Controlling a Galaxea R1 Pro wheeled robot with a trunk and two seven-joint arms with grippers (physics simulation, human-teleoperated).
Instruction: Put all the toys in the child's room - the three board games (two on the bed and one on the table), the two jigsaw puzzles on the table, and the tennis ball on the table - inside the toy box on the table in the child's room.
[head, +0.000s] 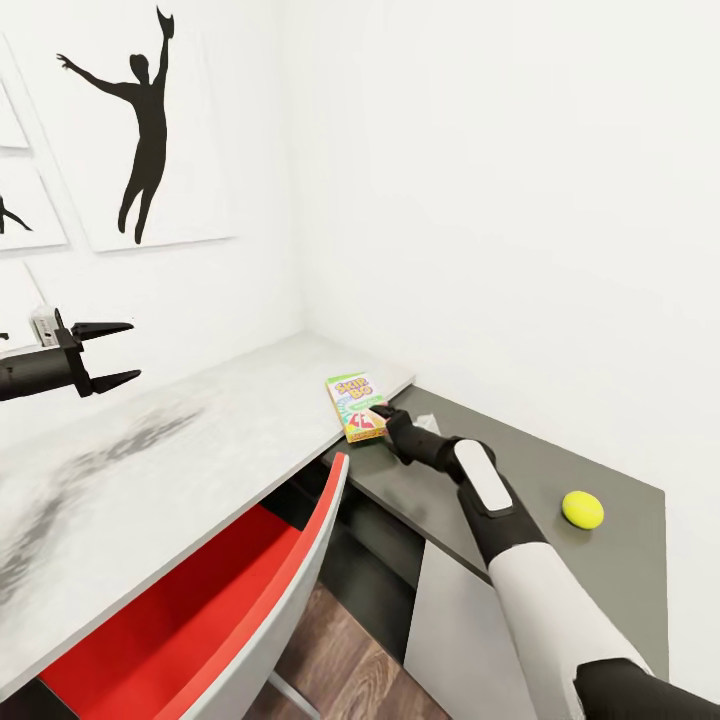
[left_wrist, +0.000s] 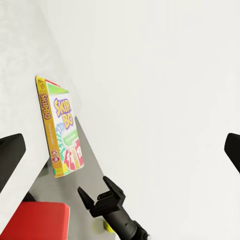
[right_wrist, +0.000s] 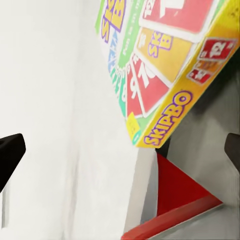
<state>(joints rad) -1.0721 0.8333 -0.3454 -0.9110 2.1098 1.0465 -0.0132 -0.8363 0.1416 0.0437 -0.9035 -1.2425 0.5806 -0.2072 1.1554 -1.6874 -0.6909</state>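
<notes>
Now my right claw (head: 380, 411) sits open at the Skip-Bo box (head: 355, 405) on the tabletop (head: 180, 450). My left claw (head: 118, 354) hangs open, empty. Tennis ball (head: 582, 509) well apart.

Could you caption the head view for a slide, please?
Open right gripper reaches the Skip-Bo box at the desk corner.

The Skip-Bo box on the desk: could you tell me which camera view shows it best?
The left wrist view: the whole Skip-Bo box shows there, front and spine legible. The head view shows it whole but small, at the white desktop's edge by the right gripper. The right wrist view crops it to one corner.
</notes>
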